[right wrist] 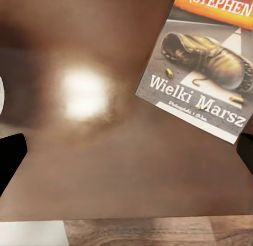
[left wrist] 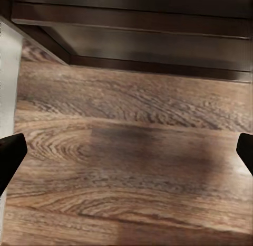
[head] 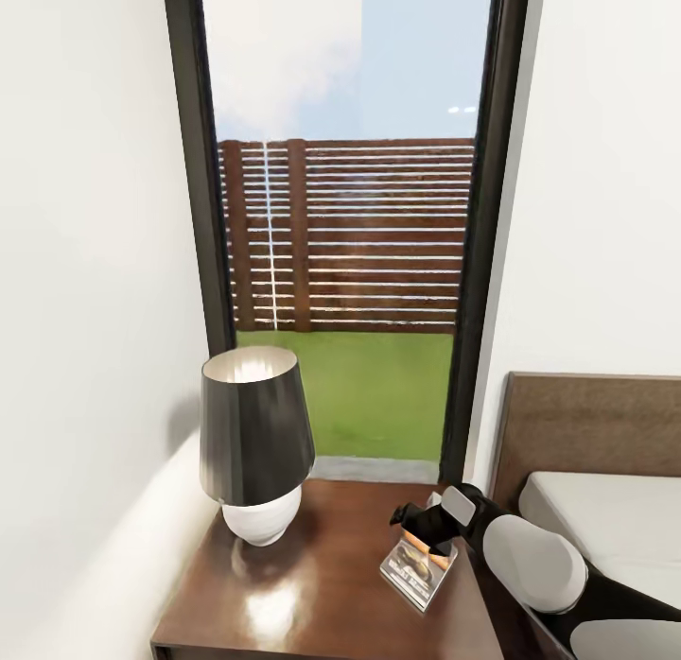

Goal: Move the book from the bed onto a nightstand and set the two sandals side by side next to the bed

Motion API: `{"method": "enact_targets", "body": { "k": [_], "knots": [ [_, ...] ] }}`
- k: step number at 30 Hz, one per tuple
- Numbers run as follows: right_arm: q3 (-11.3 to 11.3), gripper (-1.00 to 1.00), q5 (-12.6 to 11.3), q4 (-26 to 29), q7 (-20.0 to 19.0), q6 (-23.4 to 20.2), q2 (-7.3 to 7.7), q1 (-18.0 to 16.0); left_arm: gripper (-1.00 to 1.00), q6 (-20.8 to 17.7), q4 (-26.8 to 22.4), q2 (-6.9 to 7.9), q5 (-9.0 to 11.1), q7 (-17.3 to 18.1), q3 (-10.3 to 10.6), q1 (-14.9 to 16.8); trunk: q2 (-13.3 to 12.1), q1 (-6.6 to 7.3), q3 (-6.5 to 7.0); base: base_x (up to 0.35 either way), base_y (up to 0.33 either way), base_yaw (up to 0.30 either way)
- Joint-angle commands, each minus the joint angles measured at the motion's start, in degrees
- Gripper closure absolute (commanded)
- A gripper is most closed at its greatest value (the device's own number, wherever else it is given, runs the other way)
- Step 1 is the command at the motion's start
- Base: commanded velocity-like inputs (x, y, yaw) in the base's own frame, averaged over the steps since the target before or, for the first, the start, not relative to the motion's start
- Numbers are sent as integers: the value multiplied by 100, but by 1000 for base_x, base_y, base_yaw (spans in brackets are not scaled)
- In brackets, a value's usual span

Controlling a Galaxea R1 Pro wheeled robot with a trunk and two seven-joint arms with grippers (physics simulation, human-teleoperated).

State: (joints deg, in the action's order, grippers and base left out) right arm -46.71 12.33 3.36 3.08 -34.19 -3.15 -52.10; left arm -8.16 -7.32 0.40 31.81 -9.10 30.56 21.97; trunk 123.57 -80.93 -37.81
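The book [head: 419, 567] lies flat on the dark reddish-brown nightstand [head: 322, 594], near its right edge. Its cover [right wrist: 203, 66] shows an old boot under an orange band. My right gripper [head: 427, 526] hovers just above the book, open, with its fingers wide apart and nothing between them [right wrist: 126, 156]. The bed [head: 605, 523] with its grey mattress and brown headboard stands right of the nightstand. My left gripper [left wrist: 126, 151] is open over the wood-plank floor [left wrist: 132, 151], holding nothing. The sandals are out of view.
A lamp [head: 255, 452] with a black shade and white base stands on the nightstand's left half. Behind is a tall black-framed window [head: 350, 234], with white walls on both sides. Dark wooden furniture [left wrist: 147, 40] sits low over the floor in the left wrist view.
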Motion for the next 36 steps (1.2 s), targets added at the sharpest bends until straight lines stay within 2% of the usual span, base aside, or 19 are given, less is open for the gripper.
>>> {"method": "enact_targets", "body": {
  "k": [1, 26, 36],
  "knots": [
    [-49, -100, 50, 16, 11, -29, -7, -2, -100, -35, -18, 4, 45, -33, 47, 0, -38, 24, 12, 0, 0, 0],
    [-96, -100, 50, 21, -16, 7, -7, -2, -100, -37, -11, 4, 45, -38, 55, 0, -1041, 573, 461, 0, 0, 0],
    [-324, -100, 50, 18, -18, 78, -9, -2, -100, -37, -11, 4, 45, -32, 55, 0, -1442, 792, 640, 0, 0, 0]
  ]
}}
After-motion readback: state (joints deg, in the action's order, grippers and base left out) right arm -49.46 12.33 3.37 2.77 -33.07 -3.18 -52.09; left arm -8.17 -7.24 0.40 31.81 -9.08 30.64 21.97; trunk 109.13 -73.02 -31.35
